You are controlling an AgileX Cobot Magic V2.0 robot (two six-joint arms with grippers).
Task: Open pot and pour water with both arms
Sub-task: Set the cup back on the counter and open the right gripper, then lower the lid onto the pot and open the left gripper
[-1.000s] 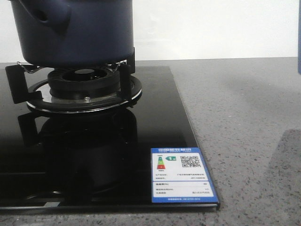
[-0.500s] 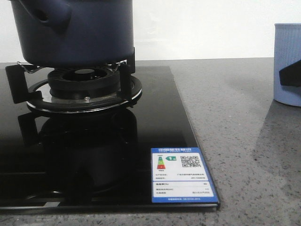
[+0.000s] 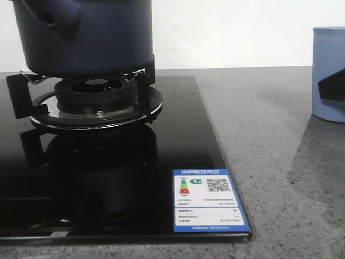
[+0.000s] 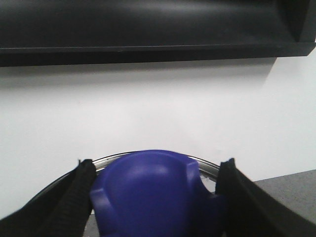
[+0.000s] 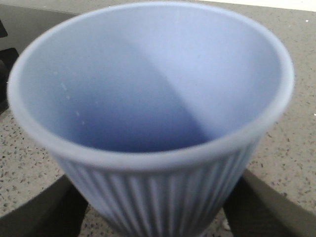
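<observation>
Two arms busy. Front: pot (image 3: 83, 35) parked on burner (image 3: 96, 97), cup (image 3: 329, 73) off right, on the desk (image 3: 280, 135). Left wrist: left end effector (image 4: 155, 197) straddling lid knob (image 4: 148, 190), contact unclear. Right wrist: right end effector (image 5: 158, 207) clamped around cup, ready for pouring.

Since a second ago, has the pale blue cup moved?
No. The cup has stayed at the right edge of the front view.
</observation>
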